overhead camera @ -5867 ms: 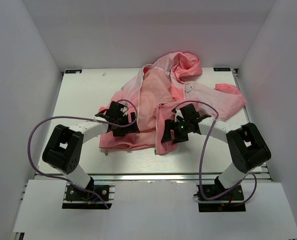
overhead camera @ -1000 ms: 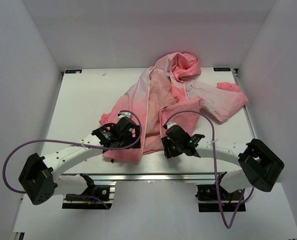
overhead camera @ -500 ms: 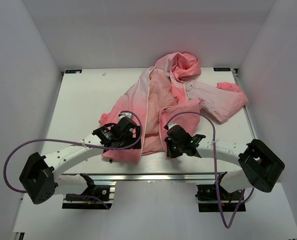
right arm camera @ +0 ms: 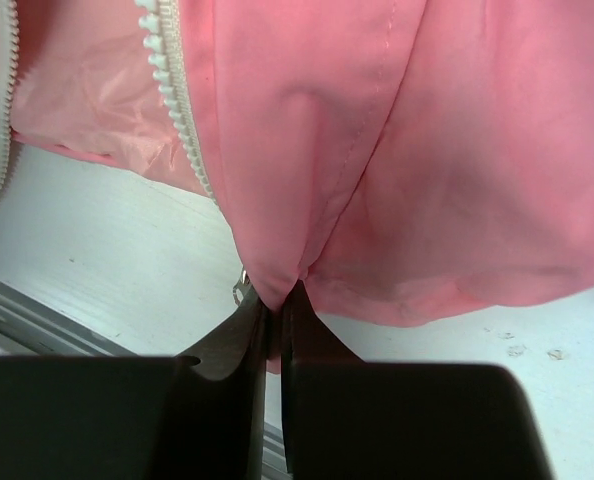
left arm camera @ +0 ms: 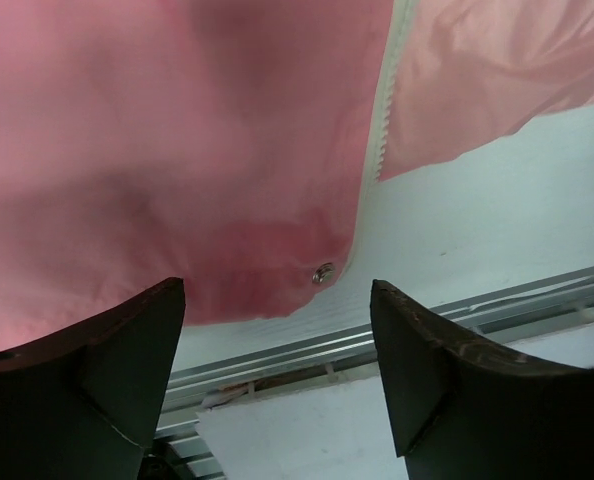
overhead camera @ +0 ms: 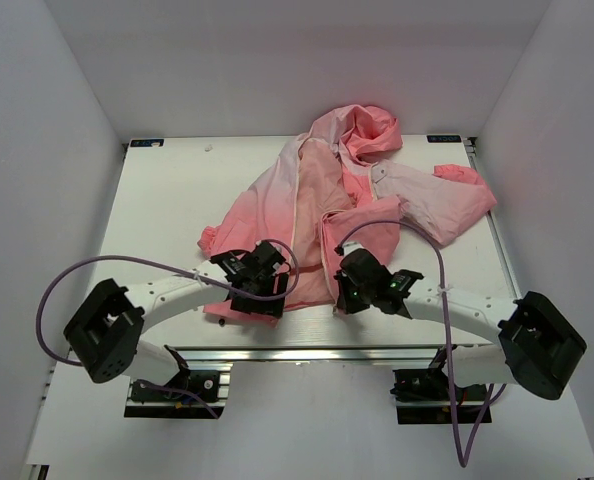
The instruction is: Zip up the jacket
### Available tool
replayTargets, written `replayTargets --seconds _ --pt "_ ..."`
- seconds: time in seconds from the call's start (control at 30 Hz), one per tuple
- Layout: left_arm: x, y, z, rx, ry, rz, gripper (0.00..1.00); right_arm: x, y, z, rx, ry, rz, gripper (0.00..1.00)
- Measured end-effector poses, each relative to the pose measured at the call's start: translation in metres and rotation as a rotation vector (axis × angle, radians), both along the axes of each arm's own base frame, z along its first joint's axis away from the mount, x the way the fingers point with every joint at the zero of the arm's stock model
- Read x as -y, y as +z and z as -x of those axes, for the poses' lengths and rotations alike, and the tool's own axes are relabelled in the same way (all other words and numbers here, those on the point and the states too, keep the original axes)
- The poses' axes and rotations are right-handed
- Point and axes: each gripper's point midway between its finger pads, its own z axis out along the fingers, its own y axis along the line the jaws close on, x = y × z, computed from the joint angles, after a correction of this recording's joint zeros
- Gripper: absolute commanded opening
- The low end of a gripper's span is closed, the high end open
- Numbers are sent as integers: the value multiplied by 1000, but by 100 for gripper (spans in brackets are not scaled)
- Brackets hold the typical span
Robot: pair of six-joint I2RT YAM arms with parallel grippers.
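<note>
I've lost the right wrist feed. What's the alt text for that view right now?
The right pincer is shut on a fold of the pink jacket at its lower edge, bottom centre of the view. White zipper teeth run down the upper left, with the white table showing below the fabric.

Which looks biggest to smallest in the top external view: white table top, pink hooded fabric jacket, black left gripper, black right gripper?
1. white table top
2. pink hooded fabric jacket
3. black left gripper and black right gripper: these look about alike, so I am not ranking them.
</note>
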Motion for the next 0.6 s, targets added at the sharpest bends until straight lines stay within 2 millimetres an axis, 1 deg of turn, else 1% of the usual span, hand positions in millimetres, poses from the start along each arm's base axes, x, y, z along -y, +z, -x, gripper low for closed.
replayTargets --seconds 0.13,0.4,0.5,0.6 --pt "1 -13 9 -43 -31 -33 75 3 2 -1 11 -13 -2 0" --pt "-4 -32 15 -87 -9 -92 73 13 -6 3 -4 -35 17 0" --pt "-3 -34 15 -80 5 -105 73 16 -7 5 -5 -46 18 0" --pt "-3 -35 14 -69 22 -123 69 18 -8 6 -4 -56 20 0"
